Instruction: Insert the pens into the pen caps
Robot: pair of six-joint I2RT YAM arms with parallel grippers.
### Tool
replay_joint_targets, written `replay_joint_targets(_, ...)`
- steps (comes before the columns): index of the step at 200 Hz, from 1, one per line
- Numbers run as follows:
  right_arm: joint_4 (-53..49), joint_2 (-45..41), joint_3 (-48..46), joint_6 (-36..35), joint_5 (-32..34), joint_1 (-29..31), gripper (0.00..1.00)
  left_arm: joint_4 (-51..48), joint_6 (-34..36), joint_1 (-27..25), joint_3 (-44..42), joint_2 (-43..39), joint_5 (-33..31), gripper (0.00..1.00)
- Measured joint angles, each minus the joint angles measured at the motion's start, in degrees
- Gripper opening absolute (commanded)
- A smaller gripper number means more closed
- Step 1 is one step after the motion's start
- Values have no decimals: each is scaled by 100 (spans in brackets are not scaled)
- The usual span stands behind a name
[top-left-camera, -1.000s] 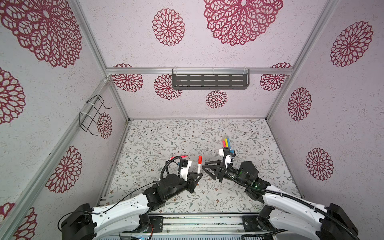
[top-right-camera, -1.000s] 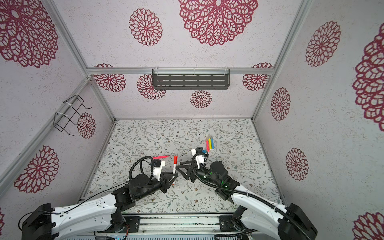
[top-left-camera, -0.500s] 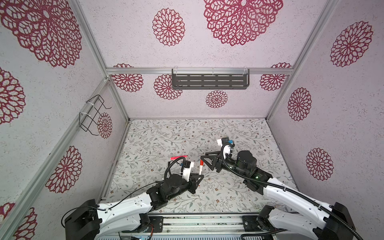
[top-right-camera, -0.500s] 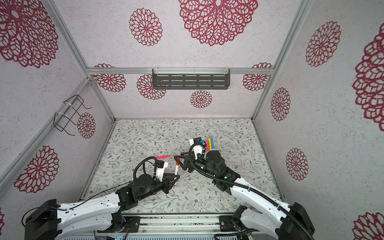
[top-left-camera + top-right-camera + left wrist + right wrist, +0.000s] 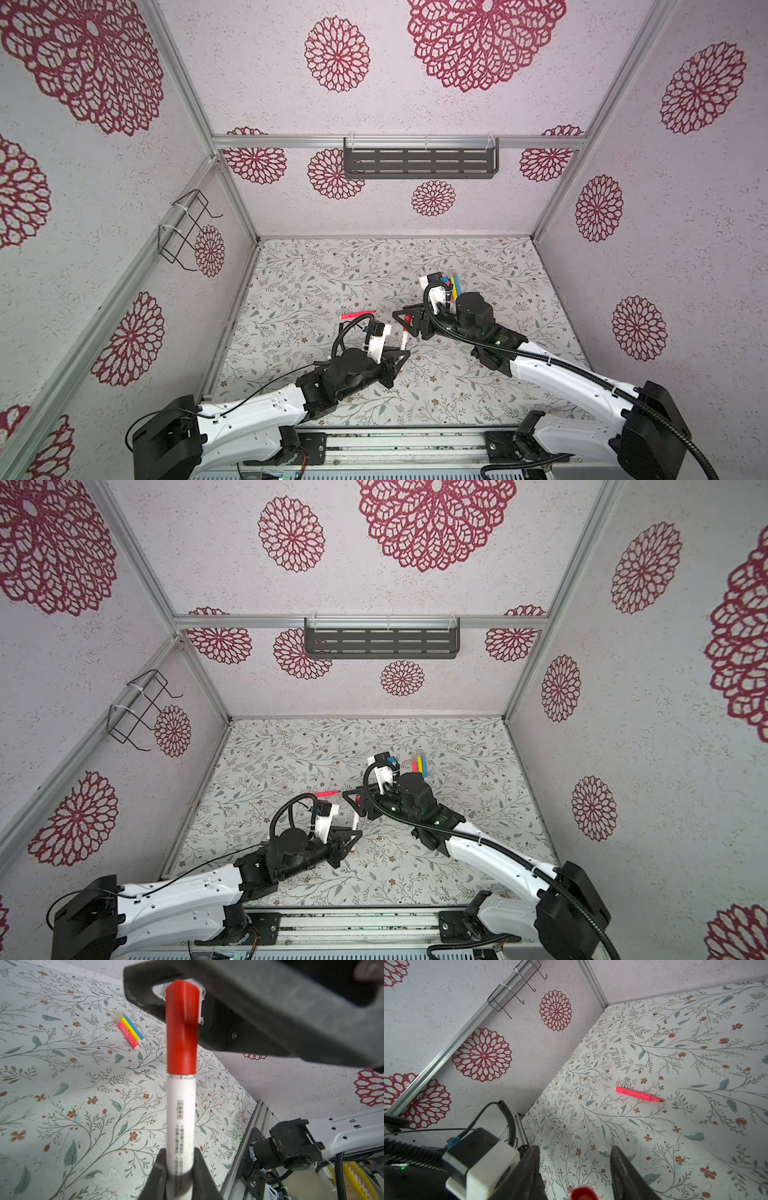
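Just below the middle of the frame in both top views, clamped upright in the left gripper [image 5: 402, 351]: one pen [image 5: 403, 337], with a cap [image 5: 408, 319] seated on its upper end. To either side of that cap, with gaps, the spread fingers of the right gripper [image 5: 407, 322], reaching in from the right. Left of the cap, flat on the table [image 5: 316, 274], a lone pen [image 5: 357, 314]. Right of centre, behind the right gripper, three pens [image 5: 419, 766] side by side, touching.

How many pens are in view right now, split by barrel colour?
White-barrelled plastic pen with red cap, in left gripper: 1
Slim pink pen, in the group of three: 1
Slim yellow pen, same group: 1
Slim blue pen, same group: 1
Pink-red uncapped pen, lying alone: 1
Total: 5
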Motion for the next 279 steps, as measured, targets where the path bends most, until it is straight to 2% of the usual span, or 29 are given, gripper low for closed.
replay_joint_targets(64, -22, 39, -15, -7, -120, -24, 11, -4, 94, -2, 2, -13, -83, 0)
replay_joint_targets(88, 114, 39, -103, 50, -140, -33, 0, -42, 131, -2, 2, -17, -120, 0)
replay_joint_targets(121, 463, 44, -391, 166, -87, 11, 0, -229, 162, 15, 2, -31, -103, 0)
replay_joint_targets(162, 588, 131, -496, 254, 542, 354, 0, -658, 175, 168, 2, -214, 127, 0)
replay_joint_targets(211, 1099, 144, -767, 289, 931, 649, 0, -1001, 221, 520, 2, -407, 822, 0)
replay_joint_targets(279, 1810, 144, -1088, 352, 986, 822, 0, -1217, 240, 817, 2, -590, 1545, 0)
